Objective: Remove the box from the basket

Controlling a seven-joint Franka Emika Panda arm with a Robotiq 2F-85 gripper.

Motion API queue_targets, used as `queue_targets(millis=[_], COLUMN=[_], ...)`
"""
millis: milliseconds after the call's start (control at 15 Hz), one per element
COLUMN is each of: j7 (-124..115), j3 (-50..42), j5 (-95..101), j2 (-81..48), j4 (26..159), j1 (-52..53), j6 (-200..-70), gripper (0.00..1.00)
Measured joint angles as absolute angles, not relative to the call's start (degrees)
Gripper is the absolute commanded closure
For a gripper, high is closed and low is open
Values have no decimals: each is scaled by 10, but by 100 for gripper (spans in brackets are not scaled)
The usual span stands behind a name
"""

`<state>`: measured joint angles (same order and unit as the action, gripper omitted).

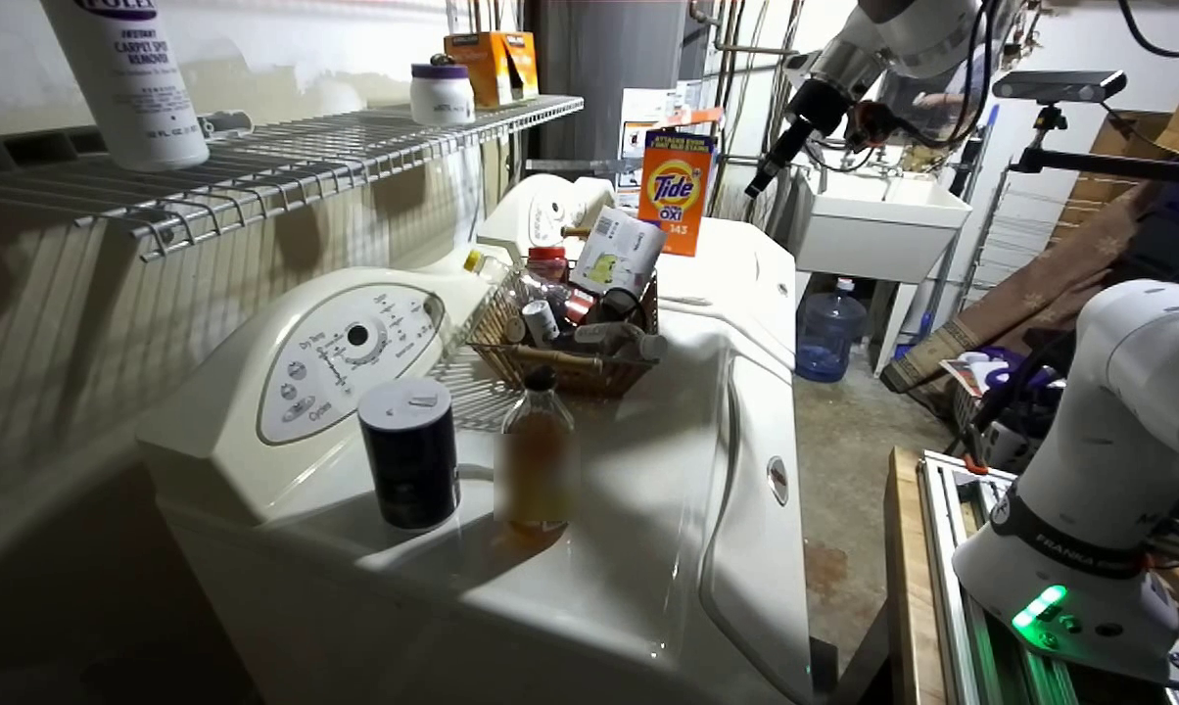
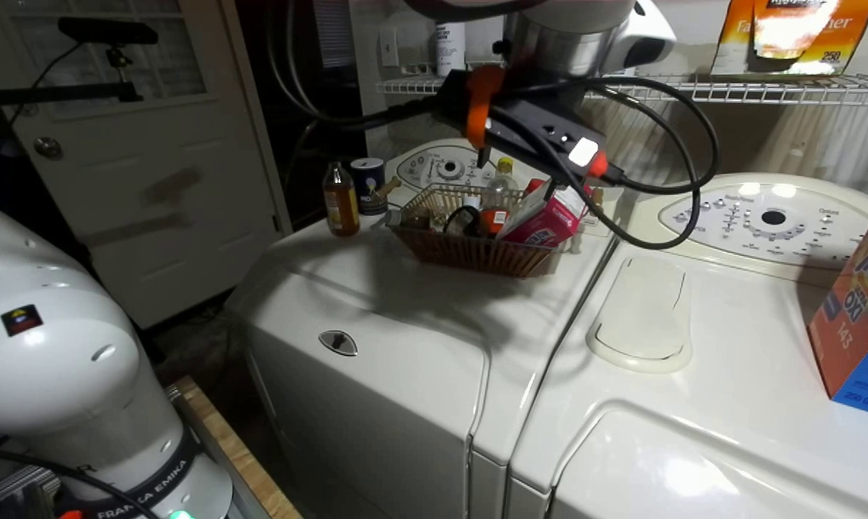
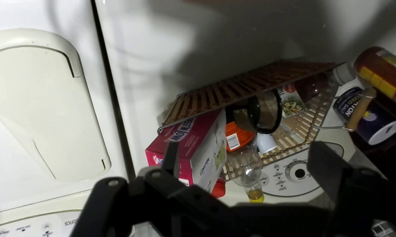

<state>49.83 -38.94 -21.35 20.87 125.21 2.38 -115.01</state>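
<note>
Black two-fingered hand point(image 3: 245, 153) spread apart; pink-and-white cardboard box point(image 2: 538, 225) tilted at right, probably propped by brown wicker basket point(image 2: 463, 252).

The orange box point(image 1: 676, 196) reads "Tide", "OXI" and "143"; the white bottle point(image 1: 131, 88), "CARPET SPOT REMOVER". The robot's base band point(image 2: 156, 483) says "FRANKA EMIKA", an orange-yellow package point(image 2: 841, 43) "250". In the wrist view the pink-and-white box point(image 3: 198, 148) shows "EET'N LOW", the dark canister point(image 3: 370, 122) "ORTON" and "ZED SALT".
</note>
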Motion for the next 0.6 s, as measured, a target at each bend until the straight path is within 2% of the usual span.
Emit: queue_targets(millis=[600], j7=[531], j3=[-379], j5=[-244], j2=[176], j4=[1242], j1=[3], j6=[-1151], gripper=[0])
